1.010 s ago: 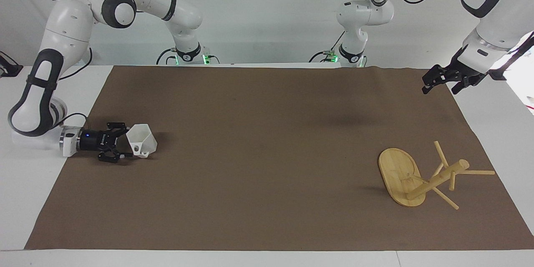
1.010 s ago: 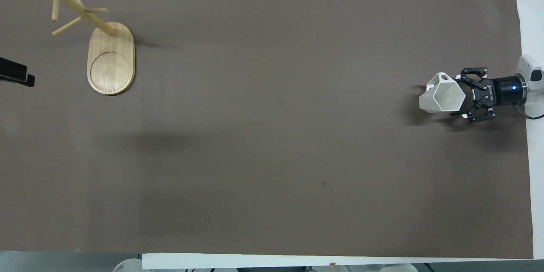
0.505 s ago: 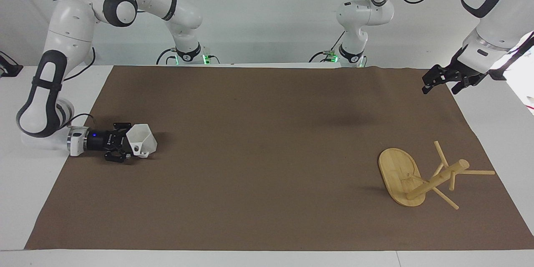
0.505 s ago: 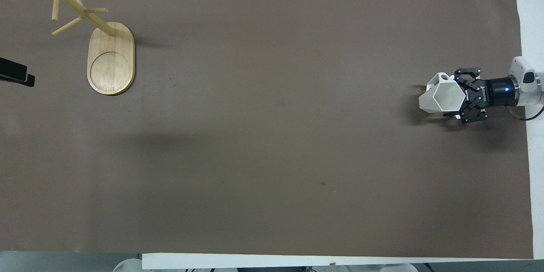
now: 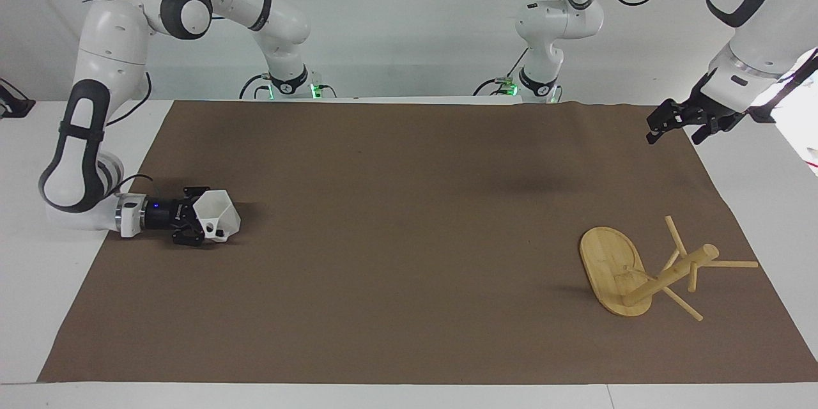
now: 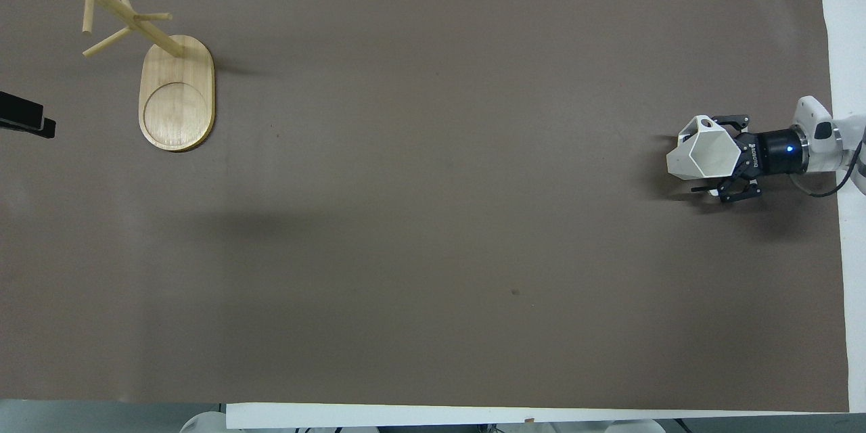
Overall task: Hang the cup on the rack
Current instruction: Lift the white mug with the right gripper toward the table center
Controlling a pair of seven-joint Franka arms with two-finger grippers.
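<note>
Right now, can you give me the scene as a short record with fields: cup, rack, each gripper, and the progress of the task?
cup: white cup on the brown mat, at the right arm's end of the table
rack: wooden rack standing at the left arm's end, no cup on its pegs
right gripper: right gripper low at the mat, fingers around the cup
left gripper: left gripper waits in the air over the mat's corner
progress: cup not yet hung
</note>
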